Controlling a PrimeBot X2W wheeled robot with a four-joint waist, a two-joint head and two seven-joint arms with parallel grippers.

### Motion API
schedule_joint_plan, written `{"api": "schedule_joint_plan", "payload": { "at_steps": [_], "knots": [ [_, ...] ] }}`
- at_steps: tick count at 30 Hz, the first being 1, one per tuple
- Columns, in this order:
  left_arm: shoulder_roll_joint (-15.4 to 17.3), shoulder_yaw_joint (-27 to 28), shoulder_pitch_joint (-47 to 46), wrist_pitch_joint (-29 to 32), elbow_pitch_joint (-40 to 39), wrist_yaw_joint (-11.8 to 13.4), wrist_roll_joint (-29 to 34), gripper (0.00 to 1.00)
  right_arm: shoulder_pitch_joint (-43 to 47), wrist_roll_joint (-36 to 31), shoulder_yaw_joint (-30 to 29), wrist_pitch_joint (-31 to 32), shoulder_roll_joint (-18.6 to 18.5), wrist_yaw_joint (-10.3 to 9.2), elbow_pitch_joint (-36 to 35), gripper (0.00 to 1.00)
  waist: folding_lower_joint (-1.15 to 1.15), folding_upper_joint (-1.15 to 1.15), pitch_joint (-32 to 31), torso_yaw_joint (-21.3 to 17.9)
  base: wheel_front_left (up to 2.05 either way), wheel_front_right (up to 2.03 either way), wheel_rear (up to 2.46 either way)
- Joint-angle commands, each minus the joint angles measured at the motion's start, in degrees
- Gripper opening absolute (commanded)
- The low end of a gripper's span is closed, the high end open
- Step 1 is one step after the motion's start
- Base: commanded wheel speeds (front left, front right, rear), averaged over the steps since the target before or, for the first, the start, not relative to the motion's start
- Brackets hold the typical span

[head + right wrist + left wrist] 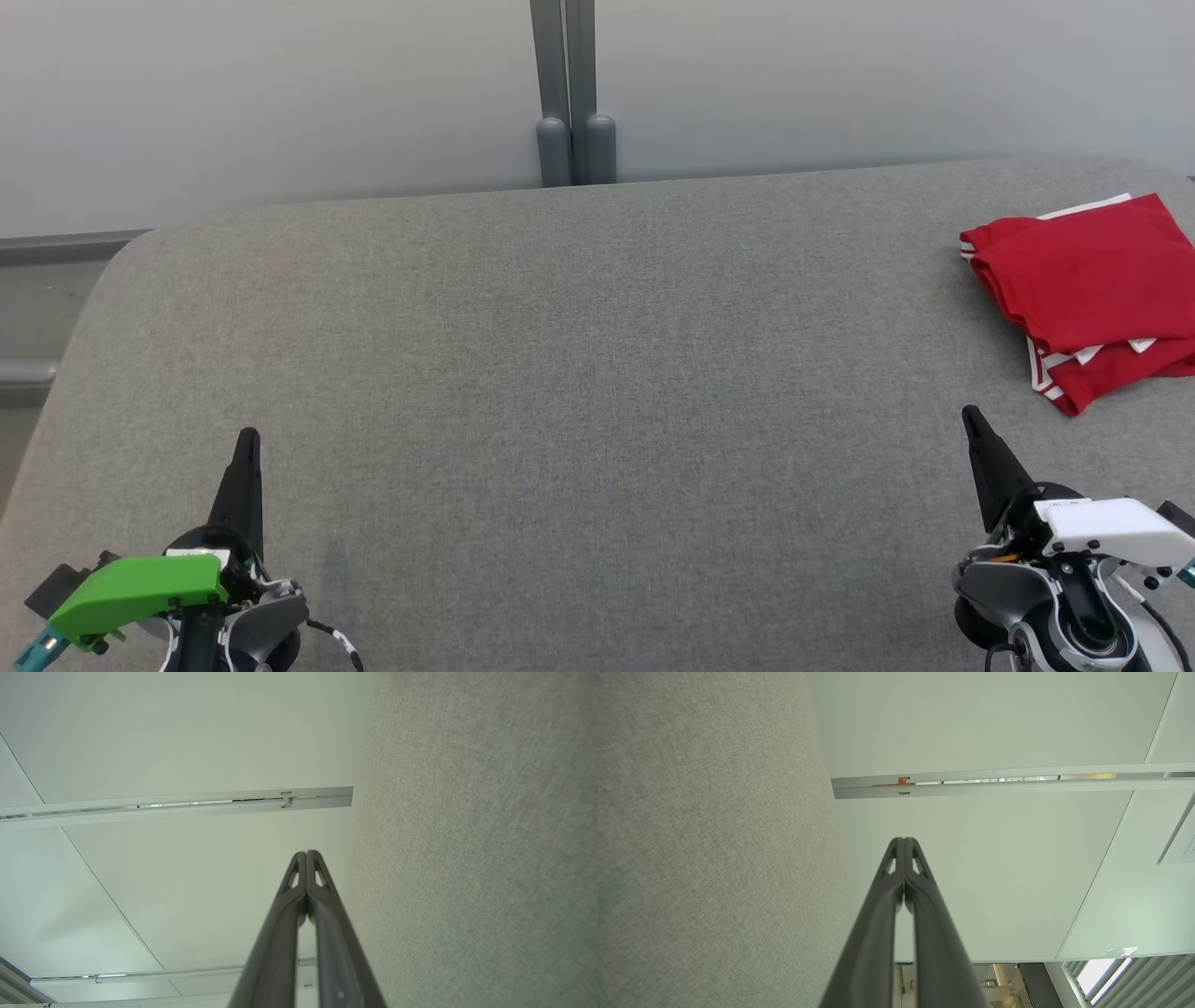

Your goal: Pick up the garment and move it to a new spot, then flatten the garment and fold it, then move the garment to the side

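The garment (1088, 280) is laid at the far right of the table (560, 373), beyond the right gripper (971, 420), and the left gripper (247, 443) is held at the near left.

The garment (1088, 280) runs past the right edge of the head view, and its top fold hides the layers under it. The bottom edge there cuts the bodies of the left gripper (247, 441) and the right gripper (972, 417). In the left wrist view, an orange part (903, 780) on the rail (1017, 787) is too small to tell.
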Motion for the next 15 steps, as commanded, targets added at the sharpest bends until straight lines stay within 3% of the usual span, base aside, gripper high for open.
{"api": "schedule_joint_plan", "payload": {
  "at_steps": [1,15],
  "knots": [
    [0.2,0.1,-0.6,0.2,-0.1,-0.3,0.0,0.0,-0.4,-0.3,-0.1,0.2,0.0,0.04,-0.3,0.0,0.0,0.0,0.0,0.0,0.0,0.0,0.0],
    [0.2,0.1,-0.6,0.2,-0.1,-0.3,0.0,0.0,-0.4,-0.3,-0.1,0.2,0.0,0.04,-0.3,0.0,0.0,0.0,0.0,0.0,0.0,0.0,0.0]
  ]
}}
